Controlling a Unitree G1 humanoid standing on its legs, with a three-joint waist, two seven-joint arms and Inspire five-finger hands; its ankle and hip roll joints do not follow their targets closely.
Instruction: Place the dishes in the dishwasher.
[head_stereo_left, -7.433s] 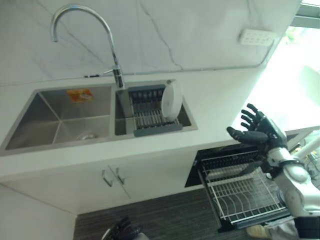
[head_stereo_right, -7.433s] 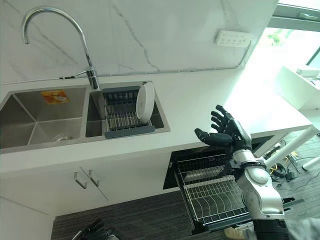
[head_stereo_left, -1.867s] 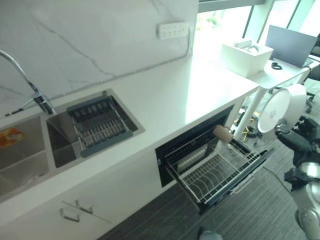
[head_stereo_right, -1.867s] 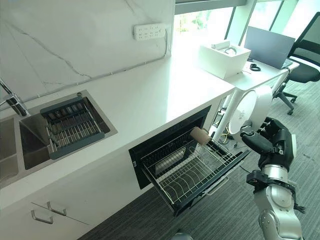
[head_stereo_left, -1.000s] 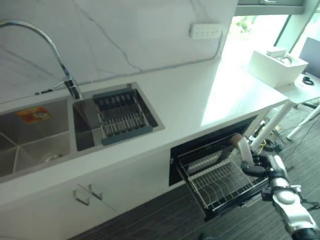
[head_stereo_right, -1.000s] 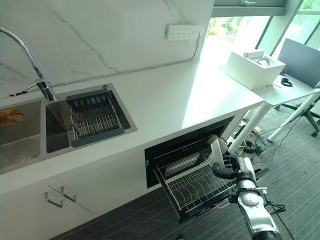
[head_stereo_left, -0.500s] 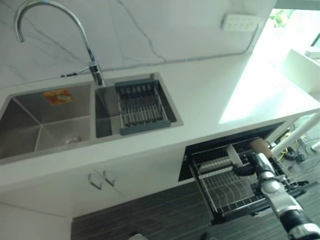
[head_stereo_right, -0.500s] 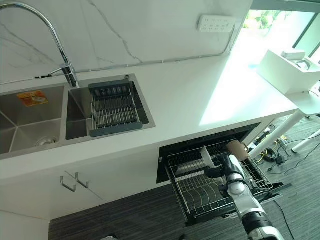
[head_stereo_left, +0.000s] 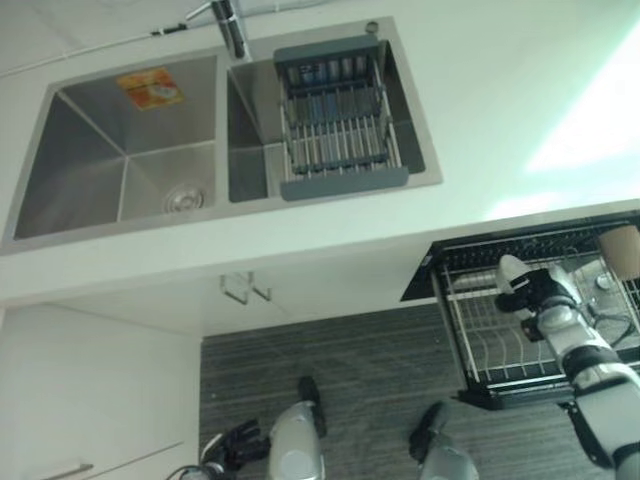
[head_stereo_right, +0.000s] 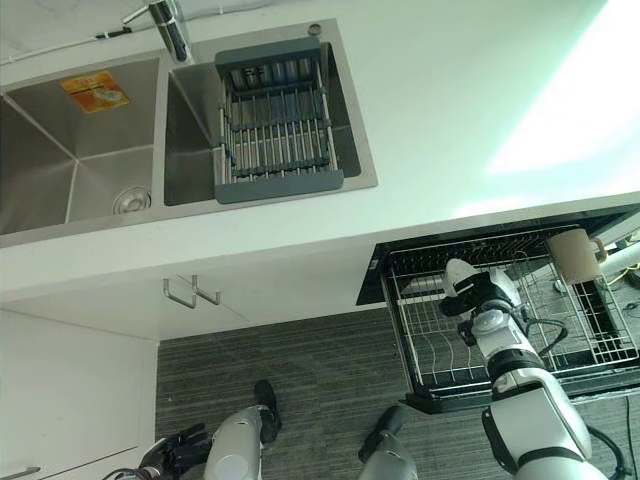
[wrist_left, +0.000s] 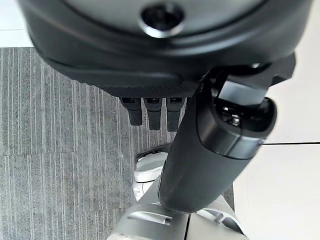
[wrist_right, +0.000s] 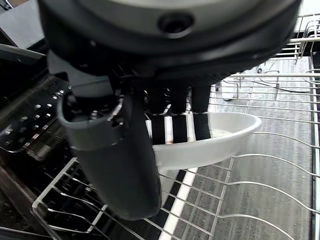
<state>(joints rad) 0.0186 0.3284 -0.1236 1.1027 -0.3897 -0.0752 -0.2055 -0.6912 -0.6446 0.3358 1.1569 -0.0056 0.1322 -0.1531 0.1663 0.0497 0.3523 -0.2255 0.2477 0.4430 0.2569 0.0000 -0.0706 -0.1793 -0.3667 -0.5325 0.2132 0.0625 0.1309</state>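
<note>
plate (wrist_right: 220, 137) lowered into rack (head_stereo_right: 560, 345) (cup (head_stereo_right: 570, 255) near)

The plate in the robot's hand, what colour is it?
Plain white; the plate shows best in the right wrist view.

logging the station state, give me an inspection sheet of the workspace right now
surface: white countertop with a double steel sink; grey striped floor below.
job's things: white round plate held over the pulled-out wire dishwasher rack; it looks not yet slotted.
clutter: grey drying rack in the sink's right basin; tan mug at the wire rack's back.
grippers: right robot hand shut on the plate, fingers over its rim; left robot hand hangs low by the floor, fingers relaxed, holding nothing.
cables: thin cable along the wall behind the sink.
surroundings: white cupboard doors with metal handles under the counter.
</note>
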